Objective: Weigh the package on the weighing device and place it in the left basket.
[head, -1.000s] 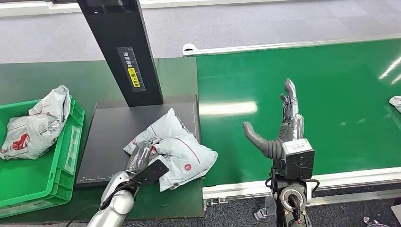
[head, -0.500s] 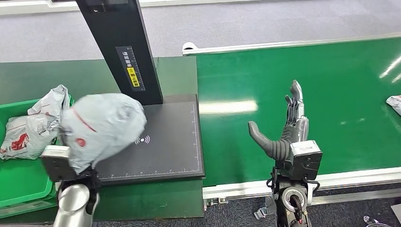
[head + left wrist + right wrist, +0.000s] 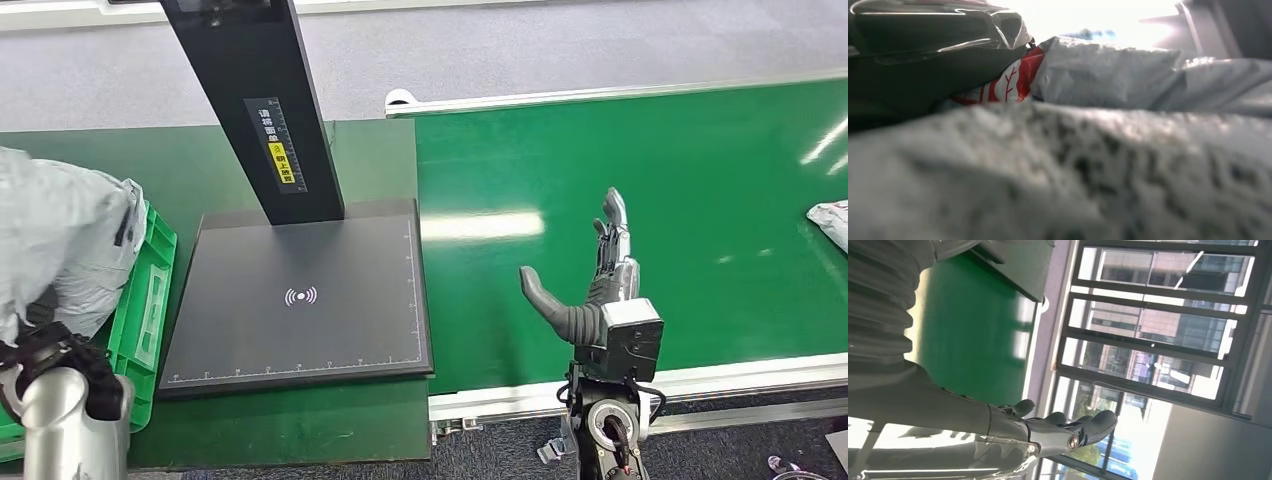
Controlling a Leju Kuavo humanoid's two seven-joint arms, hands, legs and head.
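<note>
A grey package with red print hangs at the far left, over the green basket. My left hand grips it from below; the bag hides most of the fingers. Close up in the left wrist view, dark fingers press against the crumpled grey package. The black weighing plate lies bare, showing its white signal mark. My right hand stands open and upright over the near edge of the green belt, holding nothing. In the right wrist view the right hand has its fingers spread.
A black post with a yellow label rises from the back of the weighing plate. Another grey package lies on the belt at the far right edge. The belt's metal rail runs along the near side.
My left hand has lifted the package off the weighing plate and swung it left, over the green basket. The right hand has stayed almost in place.
</note>
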